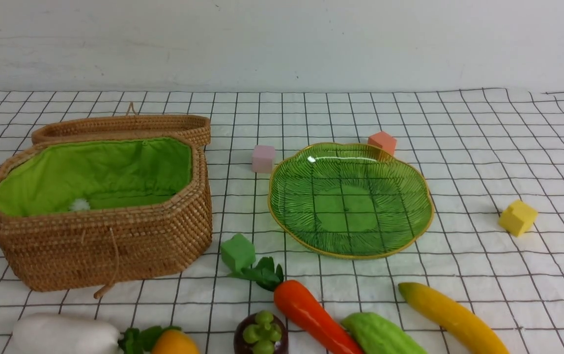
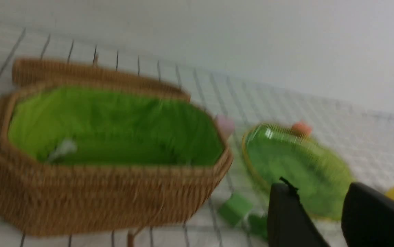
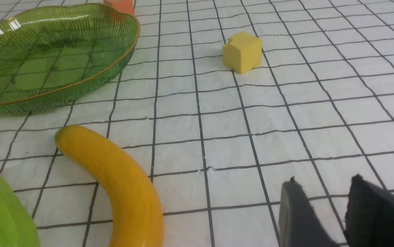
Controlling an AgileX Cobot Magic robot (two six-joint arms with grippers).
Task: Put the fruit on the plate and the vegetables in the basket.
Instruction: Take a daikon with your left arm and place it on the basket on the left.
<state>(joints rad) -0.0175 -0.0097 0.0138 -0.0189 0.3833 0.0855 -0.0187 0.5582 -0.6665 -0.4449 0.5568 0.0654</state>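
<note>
The wicker basket (image 1: 100,236) stands open at the left, its green lining bare but for a small white tuft. The green plate (image 1: 351,199) sits empty at the centre. Along the front edge lie the white radish (image 1: 63,335), the orange (image 1: 175,342), the mangosteen (image 1: 261,334), the carrot (image 1: 311,314), the gourd (image 1: 382,335) and the banana (image 1: 454,317). Neither arm shows in the front view. My left gripper (image 2: 320,192) is open and empty, high above the cloth, facing the basket (image 2: 107,192) and plate (image 2: 300,164). My right gripper (image 3: 324,187) is open and empty, low over the cloth beside the banana (image 3: 114,175).
Foam cubes lie around: pink (image 1: 263,158) and salmon (image 1: 382,142) behind the plate, green (image 1: 237,252) by the carrot's leaves, yellow (image 1: 518,217) at the right. The basket's lid (image 1: 125,127) lies open behind it. A white wall closes the back.
</note>
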